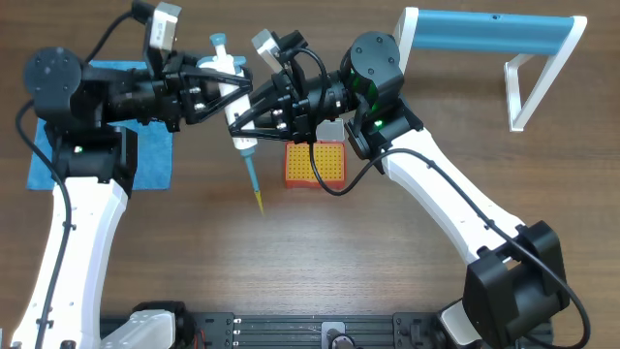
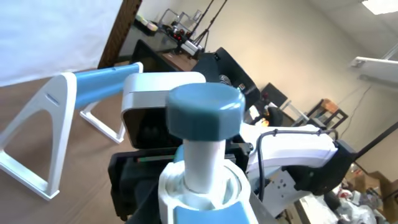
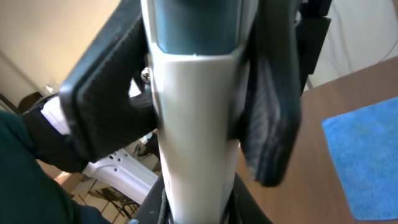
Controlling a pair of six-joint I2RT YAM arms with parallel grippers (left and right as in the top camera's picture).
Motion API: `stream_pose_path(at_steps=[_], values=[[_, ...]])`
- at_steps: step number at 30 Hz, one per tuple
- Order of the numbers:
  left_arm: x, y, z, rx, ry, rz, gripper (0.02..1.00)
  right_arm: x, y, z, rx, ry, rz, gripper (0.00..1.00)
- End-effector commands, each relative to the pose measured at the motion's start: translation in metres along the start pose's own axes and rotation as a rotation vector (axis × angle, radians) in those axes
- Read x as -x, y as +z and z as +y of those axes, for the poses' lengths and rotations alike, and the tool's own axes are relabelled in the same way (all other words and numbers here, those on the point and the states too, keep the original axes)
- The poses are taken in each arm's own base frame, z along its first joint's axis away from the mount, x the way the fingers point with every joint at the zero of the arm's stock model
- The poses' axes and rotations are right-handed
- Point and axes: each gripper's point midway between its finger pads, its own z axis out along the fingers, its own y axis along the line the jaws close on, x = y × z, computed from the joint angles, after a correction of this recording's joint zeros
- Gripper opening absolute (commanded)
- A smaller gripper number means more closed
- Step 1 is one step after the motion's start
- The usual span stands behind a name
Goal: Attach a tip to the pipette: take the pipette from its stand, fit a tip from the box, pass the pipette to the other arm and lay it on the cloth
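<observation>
The right pincer (image 1: 248, 116) is clamped on the white-bodied pipette with a blue plunger (image 1: 242, 141), and the left pincer (image 1: 215, 89) grips the same body higher up, its black pads (image 3: 106, 99) pressed against both sides. The pipette hangs tilted above the brown wooden worktop (image 1: 339, 262), yellow tip pointing down. Just beside it sits the orange tip box (image 1: 325, 165). The blue cloth (image 1: 155, 160) lies under the left arm, and the blue and white stand (image 1: 484, 34) is far right.

The white pipette with a blue plunger (image 1: 231, 97) hung tilted in the air, its yellow tip (image 1: 258, 197) fitted and pointing down, beside the orange tip box (image 1: 316, 165). The flat blue cloth (image 1: 150, 160) and the blue-and-white stand (image 1: 494, 34) lay well apart.
</observation>
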Motion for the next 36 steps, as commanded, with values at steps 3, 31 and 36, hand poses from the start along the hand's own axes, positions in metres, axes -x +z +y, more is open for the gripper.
stream_pose_path(at_steps=[3,31,36], values=[[-0.004,0.003,-0.026,-0.062,0.033,0.062,0.154,0.004,-0.009,-0.028,-0.08,0.059,-0.061,0.077],[-0.004,0.0,-0.033,-0.077,0.099,0.081,0.025,0.016,-0.036,-0.024,-0.089,-0.013,-0.079,0.752],[0.006,-0.015,-0.021,-0.012,0.099,0.027,0.025,0.027,-0.077,-0.004,-0.094,-0.071,-0.063,0.757]])
